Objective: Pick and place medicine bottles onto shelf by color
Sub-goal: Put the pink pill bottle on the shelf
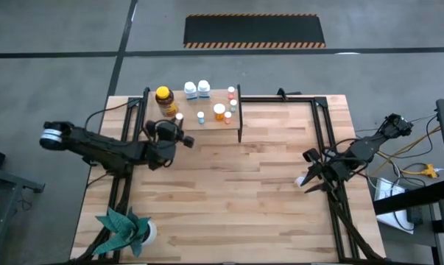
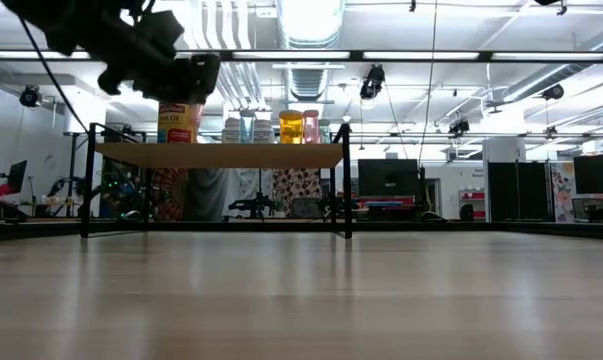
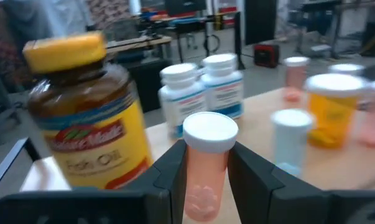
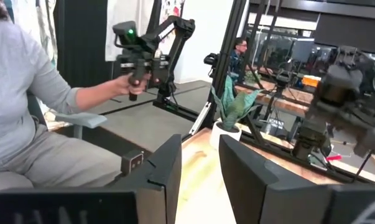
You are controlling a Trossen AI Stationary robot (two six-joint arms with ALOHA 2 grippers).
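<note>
Here we have the left pincer clenched on a pink bottle over the shelf, at the worktop's eleven o'clock, so we should lower it gently, upright, at the shelf's left end, close by the amber jar.

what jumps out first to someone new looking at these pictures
The left hand holds a pink bottle with a white cap just by the big amber jar with the yellow lid on the shelf. The right hand waits near the table's right edge, and a leafy plant sits at the near-left corner.
</note>
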